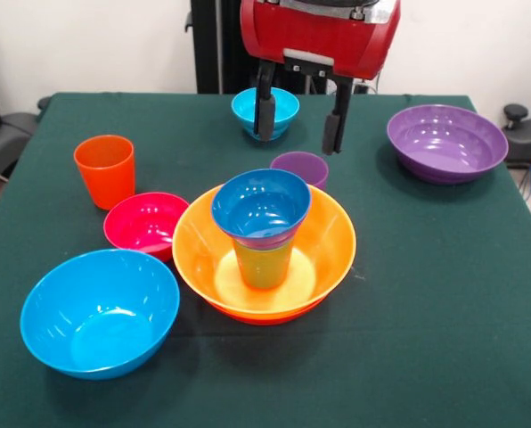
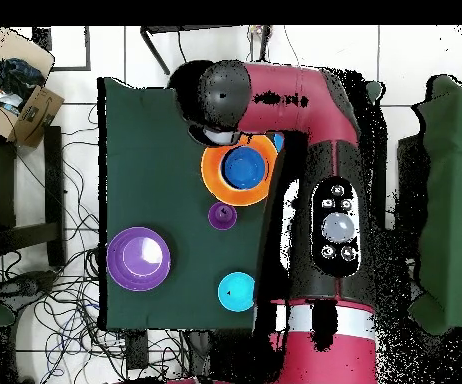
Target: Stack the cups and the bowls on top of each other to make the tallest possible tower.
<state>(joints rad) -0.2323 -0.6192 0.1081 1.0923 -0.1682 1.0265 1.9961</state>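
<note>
The pincer is hanging wide open and empty above the tower, which is sitting mid-worktop; its top-heavy dark blue bowl is risking toppling if nudged.

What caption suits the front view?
Open gripper hovers above a started tower in the yellow-orange bowl.

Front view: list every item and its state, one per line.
claw: open, empty
dark blue bowl: atop the tower
lime green cup: upright in yellow-orange bowl
orange cup: upright
purple cup: upright
magenta bowl: upright, loose
</note>
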